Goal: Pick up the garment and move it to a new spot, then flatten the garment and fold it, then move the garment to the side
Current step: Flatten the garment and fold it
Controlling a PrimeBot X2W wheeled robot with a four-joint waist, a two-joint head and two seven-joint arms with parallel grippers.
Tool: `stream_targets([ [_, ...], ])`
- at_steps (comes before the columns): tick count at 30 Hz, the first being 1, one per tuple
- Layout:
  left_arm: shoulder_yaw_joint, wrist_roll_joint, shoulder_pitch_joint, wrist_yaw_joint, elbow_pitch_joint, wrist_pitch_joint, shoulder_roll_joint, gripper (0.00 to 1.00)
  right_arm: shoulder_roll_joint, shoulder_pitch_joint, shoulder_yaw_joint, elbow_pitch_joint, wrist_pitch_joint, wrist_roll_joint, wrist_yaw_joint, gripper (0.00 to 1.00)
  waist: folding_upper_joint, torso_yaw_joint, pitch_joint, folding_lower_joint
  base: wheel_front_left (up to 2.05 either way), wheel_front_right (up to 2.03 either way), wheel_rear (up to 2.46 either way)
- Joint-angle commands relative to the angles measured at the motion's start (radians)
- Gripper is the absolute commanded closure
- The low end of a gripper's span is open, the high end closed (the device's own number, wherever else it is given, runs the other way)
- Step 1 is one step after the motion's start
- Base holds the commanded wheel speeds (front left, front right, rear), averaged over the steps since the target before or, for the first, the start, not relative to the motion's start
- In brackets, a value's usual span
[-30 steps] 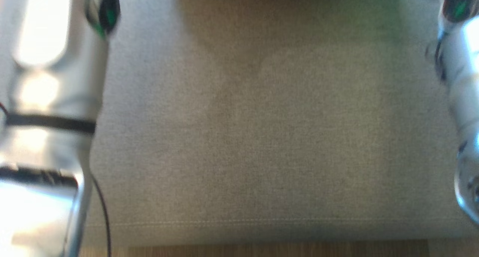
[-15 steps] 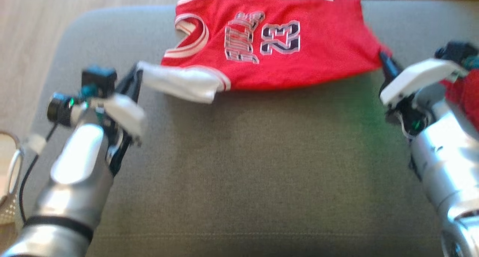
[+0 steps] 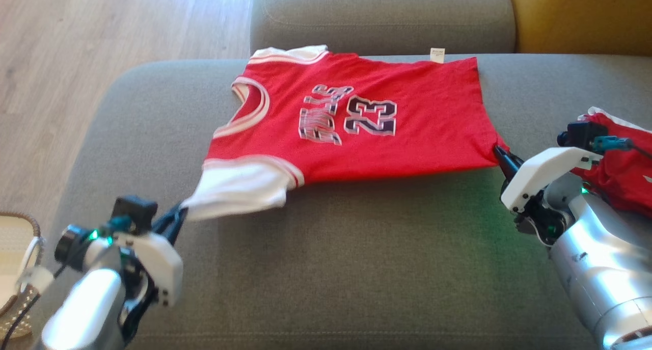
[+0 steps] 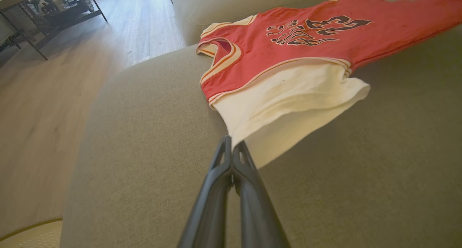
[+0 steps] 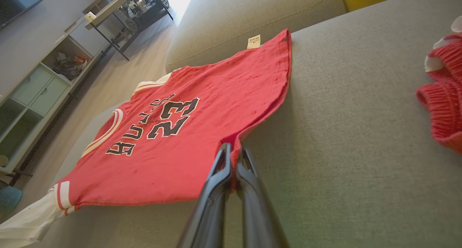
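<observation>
Red jersey is lying spread mid-frame, left gripper pinching its sleeve, right gripper pinching its hem, folding not begun.

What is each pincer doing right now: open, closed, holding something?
Left pincer: closed, holding the jersey by its white sleeve.
Right pincer: closed, holding the jersey by its red bottom corner.

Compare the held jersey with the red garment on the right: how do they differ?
The jersey lies spread out, its 23 showing; the other red garment sits bunched, no print visible. The left gripper pinches the jersey's white sleeve, the right gripper its hem corner; neither holds the other. Both are red with white trim.
</observation>
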Motion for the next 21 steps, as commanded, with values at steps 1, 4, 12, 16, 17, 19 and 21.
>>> stream_targets([
  [1,0.035,-0.007,-0.03,0.002,-0.046,0.009,0.054,1.0,-0.008,-0.011,0.024,-0.033,0.001,0.004,0.0,1.0,-0.0001,0.002,-0.005,0.0002,0.0,0.0,0.0],
  [4,0.025,-0.023,0.028,0.001,-0.12,0.056,0.09,1.0,-0.02,0.004,0.054,-0.041,0.014,0.001,0.0,1.0,-0.0001,0.004,-0.013,0.0002,0.0,0.0,0.0],
  [12,0.012,-0.084,0.171,0.003,-0.329,0.169,0.2,1.0,-0.061,0.038,0.121,-0.046,0.089,0.008,0.0,1.0,-0.0001,-0.003,-0.031,0.0002,0.0,0.0,0.0],
  [16,0.018,-0.107,0.23,0.016,-0.414,0.205,0.24,1.0,-0.083,0.056,0.146,-0.054,0.131,0.022,0.0,1.0,-0.0001,-0.012,-0.041,0.0002,0.0,0.0,0.0],
  [17,0.02,-0.113,0.244,0.021,-0.432,0.211,0.248,1.0,-0.087,0.059,0.152,-0.056,0.138,0.025,0.0,1.0,-0.0001,-0.015,-0.043,0.0002,0.0,0.0,0.0],
  [19,0.025,-0.123,0.268,0.029,-0.465,0.221,0.262,1.0,-0.095,0.067,0.162,-0.061,0.154,0.033,0.0,1.0,-0.0001,-0.02,-0.048,0.0002,0.0,0.0,0.0],
  [21,0.025,-0.134,0.301,0.037,-0.509,0.237,0.281,1.0,-0.104,0.078,0.178,-0.068,0.182,0.044,0.0,1.0,-0.0001,-0.027,-0.055,0.0002,0.0,0.0,0.0],
])
